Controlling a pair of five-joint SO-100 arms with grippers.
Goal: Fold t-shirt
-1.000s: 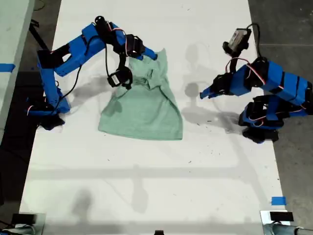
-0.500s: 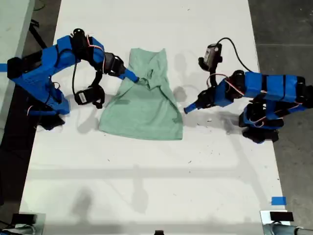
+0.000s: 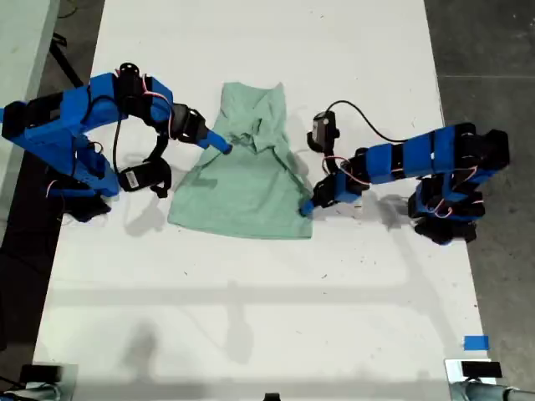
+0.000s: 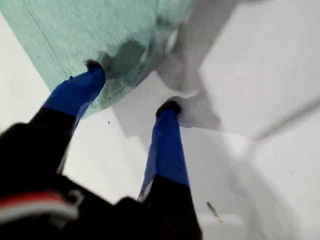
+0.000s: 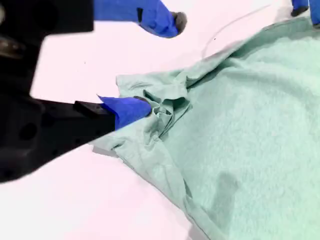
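Pale mint-green cloth t-shirt (image 3: 247,180), its corner under my first gripper (image 4: 131,86), jaws spread; my second gripper (image 5: 155,62), also spread, hovers above bunched cloth opposite.

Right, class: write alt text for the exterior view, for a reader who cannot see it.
A pale mint-green t-shirt, partly folded, lies on a white table between two blue arms. My first end effector reaches the shirt's lower corner on the exterior view's right; my second end effector hovers above its bunched upper part.
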